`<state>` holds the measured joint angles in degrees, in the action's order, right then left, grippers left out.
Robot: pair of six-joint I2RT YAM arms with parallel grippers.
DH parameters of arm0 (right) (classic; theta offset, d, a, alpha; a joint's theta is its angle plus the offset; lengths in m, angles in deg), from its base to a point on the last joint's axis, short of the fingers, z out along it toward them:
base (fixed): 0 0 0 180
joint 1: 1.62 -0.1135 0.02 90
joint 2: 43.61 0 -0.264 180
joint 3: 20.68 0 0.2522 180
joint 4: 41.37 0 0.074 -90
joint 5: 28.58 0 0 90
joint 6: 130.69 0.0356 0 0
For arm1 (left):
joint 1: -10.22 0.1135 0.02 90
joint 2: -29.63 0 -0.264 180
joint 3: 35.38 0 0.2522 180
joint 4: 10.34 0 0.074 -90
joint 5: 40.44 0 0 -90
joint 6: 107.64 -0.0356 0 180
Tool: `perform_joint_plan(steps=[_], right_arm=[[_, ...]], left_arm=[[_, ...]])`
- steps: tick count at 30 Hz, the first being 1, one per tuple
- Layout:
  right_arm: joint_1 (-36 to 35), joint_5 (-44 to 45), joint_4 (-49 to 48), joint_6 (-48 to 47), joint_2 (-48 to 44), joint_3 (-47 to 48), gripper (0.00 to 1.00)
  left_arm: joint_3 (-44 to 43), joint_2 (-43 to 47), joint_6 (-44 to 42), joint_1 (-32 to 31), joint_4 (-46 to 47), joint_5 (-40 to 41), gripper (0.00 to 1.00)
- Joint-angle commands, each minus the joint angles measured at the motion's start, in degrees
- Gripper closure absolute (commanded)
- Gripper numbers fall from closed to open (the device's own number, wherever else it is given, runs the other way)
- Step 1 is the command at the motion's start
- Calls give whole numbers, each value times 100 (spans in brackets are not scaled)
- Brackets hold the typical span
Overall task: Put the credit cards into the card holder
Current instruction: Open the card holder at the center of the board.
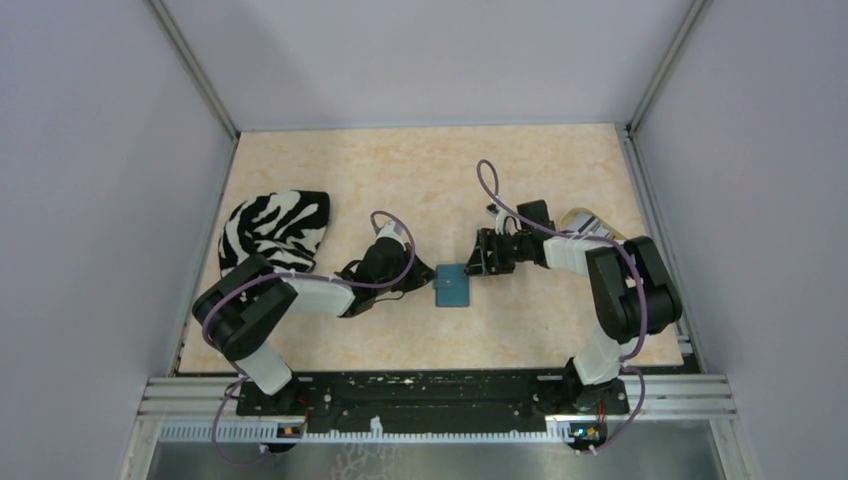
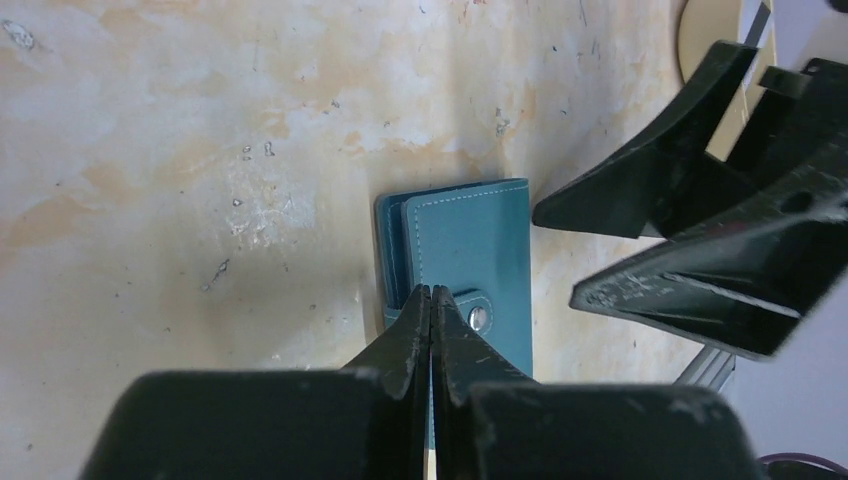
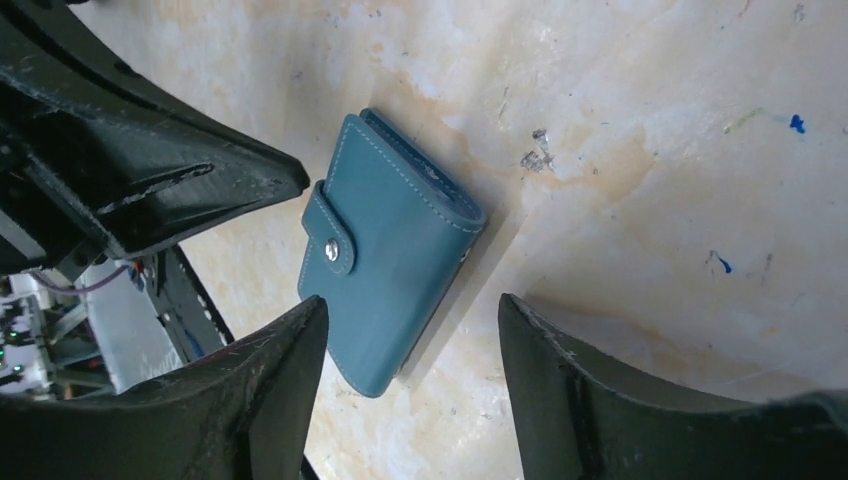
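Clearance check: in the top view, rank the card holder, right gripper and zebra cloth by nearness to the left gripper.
1. card holder: at the left gripper's tips, on its right.
2. right gripper: just beyond the holder, right.
3. zebra cloth: far left, back.

Holder (image 1: 452, 286): teal-blue, paler stitch line round edge; snap (image 3: 331, 251) silver.
Table (image 1: 420, 170): cream w/ orange-tan marbling, dark flecks, a couple of blue specks.
Cloth (image 1: 275, 228): blk/wht zebra stripes.
Arms (image 1: 625, 290): blk w/ white sections; cables (image 1: 488, 185) purple.
Tray (image 2: 705, 40): beige.
Rail (image 1: 430, 392): blk, on silver frame.
Walls (image 1: 100, 150): pale grey-lilac.
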<state>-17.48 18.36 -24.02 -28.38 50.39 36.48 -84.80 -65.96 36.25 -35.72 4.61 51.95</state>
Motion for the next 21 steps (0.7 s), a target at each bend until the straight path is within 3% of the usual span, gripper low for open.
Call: perform_joint_plan(steps=[1, 7, 13, 18, 21], right_arm=[[30, -280, -456, 397, 343, -16, 40], [3, -252, -504, 447, 408, -63, 42], [-35, 172, -562, 575, 387, -164, 43], [-224, 336, -518, 750, 524, -108, 48], [-318, 263, -552, 838, 607, -80, 50]], left_arm=[[247, 192, 224, -57, 748, 132, 100], [533, 324, 187, -74, 1249, 7, 100], [429, 674, -753, -83, 612, -149, 92], [471, 1174, -1914, -83, 225, -473, 59], [491, 1437, -2354, -78, -99, -410, 47]])
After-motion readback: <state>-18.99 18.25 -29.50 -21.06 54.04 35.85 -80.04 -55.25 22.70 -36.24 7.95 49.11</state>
